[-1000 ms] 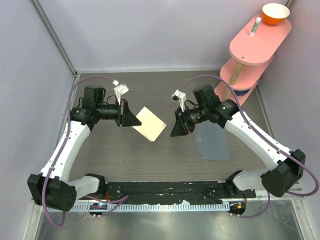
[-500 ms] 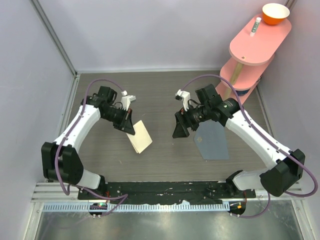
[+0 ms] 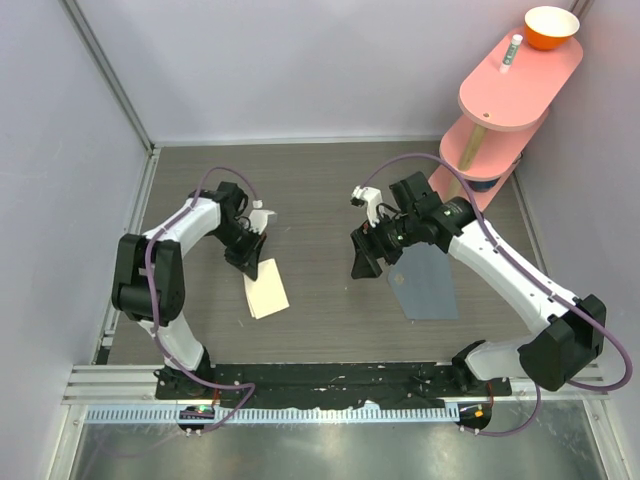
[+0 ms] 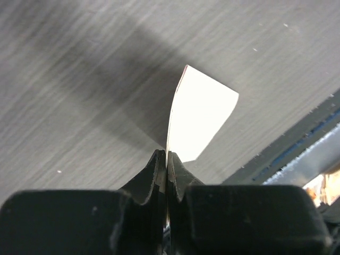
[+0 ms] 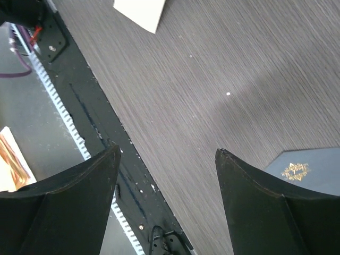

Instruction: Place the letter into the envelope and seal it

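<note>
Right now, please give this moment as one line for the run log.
left gripper: shut on letter edge | right gripper: open, empty | envelope: flat on table, not gripped | letter: not yet in envelope

The table [image 3: 320, 190] was a matt grey wood-grain surface with fine streaks. The letter [image 3: 267, 292] was smooth cream paper without gloss, and the envelope [image 3: 425, 285] was matt slate-blue paper (its small emblem [image 5: 295, 170] shone like gold foil). The fingers [image 5: 79, 186] of the right gripper [image 5: 167, 149] looked like dull black plastic. The shelf [image 3: 530, 80] was smooth pink, the bowl [image 3: 551, 25] glossy orange.
</note>
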Controlling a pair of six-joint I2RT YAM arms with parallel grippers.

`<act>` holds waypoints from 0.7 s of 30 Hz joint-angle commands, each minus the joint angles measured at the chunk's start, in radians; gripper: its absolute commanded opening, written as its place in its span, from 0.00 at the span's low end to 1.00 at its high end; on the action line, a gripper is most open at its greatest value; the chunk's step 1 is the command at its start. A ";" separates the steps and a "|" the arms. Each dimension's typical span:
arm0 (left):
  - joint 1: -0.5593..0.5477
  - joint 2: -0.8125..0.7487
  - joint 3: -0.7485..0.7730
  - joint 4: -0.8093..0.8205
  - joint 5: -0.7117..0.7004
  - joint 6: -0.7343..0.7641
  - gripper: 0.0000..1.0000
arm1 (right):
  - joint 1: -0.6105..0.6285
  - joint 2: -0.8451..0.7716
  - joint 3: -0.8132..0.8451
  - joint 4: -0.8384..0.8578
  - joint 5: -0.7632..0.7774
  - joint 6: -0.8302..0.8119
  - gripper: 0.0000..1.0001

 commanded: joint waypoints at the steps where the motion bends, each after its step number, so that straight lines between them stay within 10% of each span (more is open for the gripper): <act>1: 0.008 0.029 0.025 0.087 -0.109 0.026 0.10 | -0.021 -0.006 -0.028 -0.041 0.084 -0.066 0.78; 15: 0.020 -0.072 0.043 0.149 -0.080 -0.035 0.87 | -0.387 0.057 -0.152 -0.220 0.371 -0.405 0.75; 21: 0.024 -0.218 0.089 0.135 0.003 -0.069 0.94 | -0.501 0.144 -0.193 -0.190 0.423 -0.451 0.75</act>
